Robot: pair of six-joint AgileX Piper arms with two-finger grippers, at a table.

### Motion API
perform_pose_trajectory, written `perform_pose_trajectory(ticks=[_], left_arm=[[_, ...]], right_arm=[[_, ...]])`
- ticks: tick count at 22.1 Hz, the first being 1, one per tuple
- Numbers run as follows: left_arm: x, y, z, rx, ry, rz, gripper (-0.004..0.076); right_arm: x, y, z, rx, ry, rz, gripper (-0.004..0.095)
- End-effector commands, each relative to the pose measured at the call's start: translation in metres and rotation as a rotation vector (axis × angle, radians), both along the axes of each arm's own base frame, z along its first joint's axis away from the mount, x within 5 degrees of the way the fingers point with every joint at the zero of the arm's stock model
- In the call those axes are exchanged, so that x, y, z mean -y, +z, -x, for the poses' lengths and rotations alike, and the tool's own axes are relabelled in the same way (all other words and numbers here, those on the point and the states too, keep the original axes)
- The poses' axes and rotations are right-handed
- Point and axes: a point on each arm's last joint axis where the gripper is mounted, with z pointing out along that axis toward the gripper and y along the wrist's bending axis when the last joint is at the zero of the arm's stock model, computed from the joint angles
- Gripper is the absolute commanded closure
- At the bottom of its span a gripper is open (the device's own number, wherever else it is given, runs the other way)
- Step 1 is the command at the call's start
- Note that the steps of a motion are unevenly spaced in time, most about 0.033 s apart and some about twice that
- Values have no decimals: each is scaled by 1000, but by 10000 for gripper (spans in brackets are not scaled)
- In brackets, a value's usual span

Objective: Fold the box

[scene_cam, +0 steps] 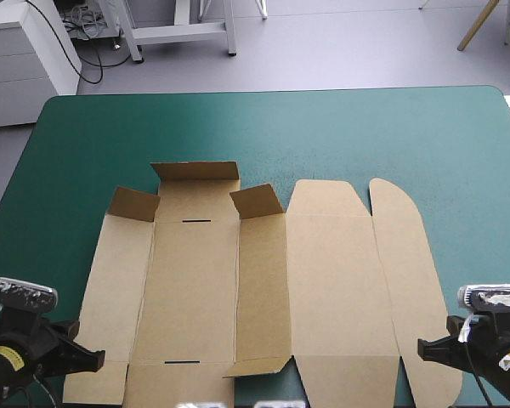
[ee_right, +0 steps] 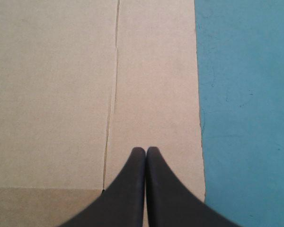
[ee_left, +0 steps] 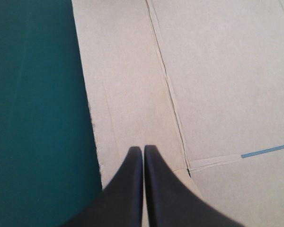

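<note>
1. Where the teal-green cover lies over it, the worktop (scene_cam: 323, 127) fills most of the high view, and its far strip is bare.
2. The box (scene_cam: 263, 289) is a cut sheet of brown board lying nearly flat on the near part of the worktop. Its long axis runs left to right, parallel to the near edge, and the creases between its panels run from near to far.
3. At the sheet's right end, the rounded panel (scene_cam: 408, 297) lies flat, with its curved tip pointing toward the far edge.
4. On the left half, the far flap (scene_cam: 195, 170) stands raised. Two corner flaps (scene_cam: 134, 204) beside it tilt up, one on each side. A small near flap (scene_cam: 257, 367) is slightly lifted at the near edge.
5. The left tool (ee_left: 143, 149) has its black fingers pressed together in one point, holding nothing. It is over the box's leftmost panel, just inside the left edge and near the near-left corner. The tips do not touch the board.
6. The right tool (ee_right: 146, 150) is likewise pressed together and empty. It is over the rounded panel, just inside its right edge, with the cover beside it.
7. A thin slot (scene_cam: 198, 221) is cut in the board just below the far flap.
</note>
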Motion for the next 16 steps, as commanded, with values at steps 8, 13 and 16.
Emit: perform_pose_trajectory(ticks=[8, 13, 16], left_arm=[[23, 15, -74, -196, -60, 31, 734], [25, 29, -122, -179, -36, -47, 734], [18, 43, -139, -161, 25, -99, 734]], right_arm=[[-2, -1, -7, 57, 47, -10, 927], [-5, -2, -7, 56, 104, -6, 927], [-6, -1, -7, 59, 122, -2, 927]])
